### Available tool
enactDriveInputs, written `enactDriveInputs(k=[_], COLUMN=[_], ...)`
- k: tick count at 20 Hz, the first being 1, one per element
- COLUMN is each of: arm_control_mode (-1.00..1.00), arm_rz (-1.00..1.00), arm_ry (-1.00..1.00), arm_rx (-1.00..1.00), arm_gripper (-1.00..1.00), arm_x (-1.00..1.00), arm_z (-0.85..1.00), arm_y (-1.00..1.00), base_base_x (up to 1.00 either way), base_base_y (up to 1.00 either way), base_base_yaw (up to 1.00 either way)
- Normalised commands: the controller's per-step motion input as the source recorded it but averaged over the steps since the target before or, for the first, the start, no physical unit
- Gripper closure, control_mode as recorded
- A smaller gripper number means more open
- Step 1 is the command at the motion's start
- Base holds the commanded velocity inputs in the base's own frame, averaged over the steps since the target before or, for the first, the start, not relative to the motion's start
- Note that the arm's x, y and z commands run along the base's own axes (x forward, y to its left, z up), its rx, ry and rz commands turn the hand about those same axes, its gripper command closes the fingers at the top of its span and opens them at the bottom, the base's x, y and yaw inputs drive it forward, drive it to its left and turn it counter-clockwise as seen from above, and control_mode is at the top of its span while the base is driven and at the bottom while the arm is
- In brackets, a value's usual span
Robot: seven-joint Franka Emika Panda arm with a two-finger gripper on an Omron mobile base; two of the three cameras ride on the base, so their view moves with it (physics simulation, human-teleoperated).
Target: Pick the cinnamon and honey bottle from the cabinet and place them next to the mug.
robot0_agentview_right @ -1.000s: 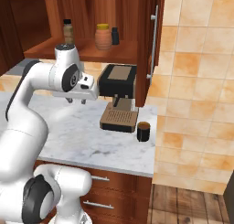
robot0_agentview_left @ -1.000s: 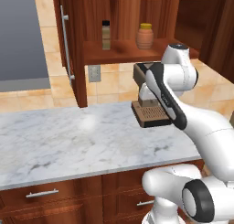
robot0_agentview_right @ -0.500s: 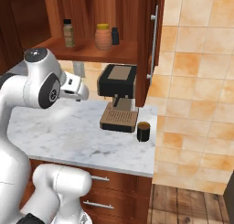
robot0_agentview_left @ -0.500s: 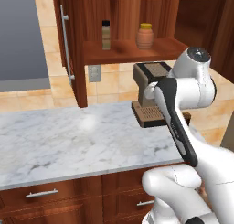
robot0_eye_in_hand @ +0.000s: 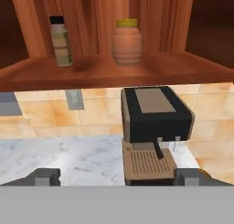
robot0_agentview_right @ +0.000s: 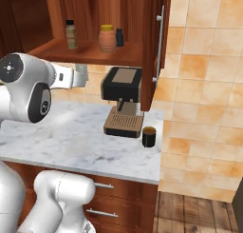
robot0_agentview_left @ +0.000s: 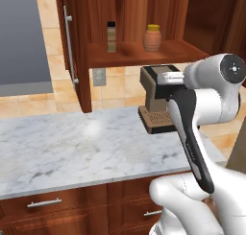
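The cabinet (robot0_agentview_left: 77,52) stands open, and its shelf (robot0_eye_in_hand: 114,72) carries three bottles. The cinnamon (robot0_agentview_left: 111,36) (robot0_agentview_right: 71,34) (robot0_eye_in_hand: 60,41), slim and tan with a black cap, stands on the left. The honey bottle (robot0_agentview_left: 152,38) (robot0_agentview_right: 107,38) (robot0_eye_in_hand: 126,42), squat and orange-brown with a yellow lid, stands to its right. My gripper (robot0_eye_in_hand: 116,177) (robot0_agentview_left: 166,78) (robot0_agentview_right: 81,75) is open and empty, hovering in front of the shelf and below it, well short of the bottles. The dark mug (robot0_agentview_right: 149,136) sits on the counter right of the coffee machine.
A black and tan coffee machine (robot0_agentview_left: 156,104) (robot0_agentview_right: 122,101) (robot0_eye_in_hand: 153,127) stands on the marble counter (robot0_agentview_left: 72,147) under the shelf. A small all-black bottle (robot0_agentview_right: 119,37) stands behind the honey bottle. The open door with a silver bar handle (robot0_agentview_right: 159,44) hangs at the right.
The arm has folded back toward the base and lifted. The hand now faces the cabinet shelf with its jaws wide. The bottles and the mug have not moved.
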Motion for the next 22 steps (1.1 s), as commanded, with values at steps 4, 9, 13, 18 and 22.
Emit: enactDriveInputs(k=[4,9,13,18,22], arm_control_mode=[-1.0,-1.0,-1.0,-1.0,-1.0], arm_rz=[0.0,0.02,0.01,0.0,0.0], arm_ry=[-0.28,-0.03,0.04,0.13,0.05], arm_rx=[0.0,0.0,0.0,-0.02,-0.01], arm_gripper=[-1.0,-1.0,-1.0,-1.0,-1.0], arm_x=[0.21,0.48,0.57,0.65,0.57], arm_z=[0.94,0.73,0.34,0.0,0.0], arm_y=[-0.21,-0.17,0.0,0.0,-0.04], base_base_x=[0.0,0.0,0.0,0.0,0.0], base_base_y=[0.0,0.0,0.0,0.0,0.0], base_base_yaw=[0.0,0.0,0.0,0.0,0.0])
